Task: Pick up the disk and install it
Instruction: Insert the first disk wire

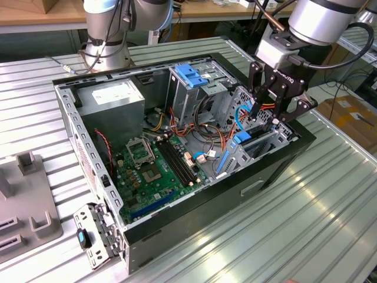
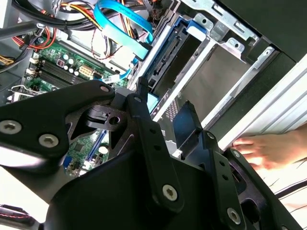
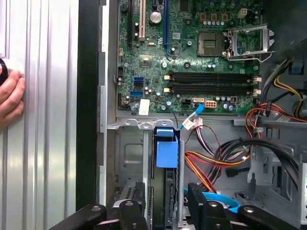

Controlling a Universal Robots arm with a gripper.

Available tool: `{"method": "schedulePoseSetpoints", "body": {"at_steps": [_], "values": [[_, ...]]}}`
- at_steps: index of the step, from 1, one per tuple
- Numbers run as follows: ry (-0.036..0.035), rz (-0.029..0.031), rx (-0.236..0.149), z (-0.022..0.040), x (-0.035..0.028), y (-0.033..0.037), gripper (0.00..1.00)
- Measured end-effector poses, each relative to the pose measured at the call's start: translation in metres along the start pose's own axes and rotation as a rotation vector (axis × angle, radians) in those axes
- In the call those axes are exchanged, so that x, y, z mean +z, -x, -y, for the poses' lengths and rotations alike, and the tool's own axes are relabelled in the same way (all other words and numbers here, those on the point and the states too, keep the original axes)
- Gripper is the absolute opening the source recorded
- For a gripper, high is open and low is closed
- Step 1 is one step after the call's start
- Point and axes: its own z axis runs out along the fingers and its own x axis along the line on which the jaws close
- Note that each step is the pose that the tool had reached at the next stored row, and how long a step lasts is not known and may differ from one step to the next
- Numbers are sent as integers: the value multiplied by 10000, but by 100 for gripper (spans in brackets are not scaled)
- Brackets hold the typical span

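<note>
The disk (image 3: 169, 191) stands on edge in a blue-framed bay at the end of the open computer case (image 1: 194, 218) on the exterior view's right. I see only its dark narrow edge under a blue tab (image 3: 167, 149). In the second wrist view its connector end (image 2: 165, 61) shows inside the blue frame. My gripper (image 1: 266, 118) hangs just above this bay, open, one finger (image 3: 130, 213) on each side of the disk's slot and nothing held between them. The label of the disk is hidden.
Inside the case lie a green motherboard (image 1: 154, 171), loose coloured cables (image 1: 203, 138), a grey power-supply box (image 1: 115, 97) and a metal cage with a blue handle (image 1: 191, 76). A person's hand (image 3: 10, 98) rests on the ribbed table beside the case. A grey fixture (image 1: 23, 200) sits on the exterior view's left.
</note>
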Motion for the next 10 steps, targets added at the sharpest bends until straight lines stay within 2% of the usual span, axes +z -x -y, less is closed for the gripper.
{"method": "schedulePoseSetpoints", "body": {"at_steps": [4,10], "values": [[0,0,0,60,-1,91,49],[6,1,0,217,28,135,49]]}}
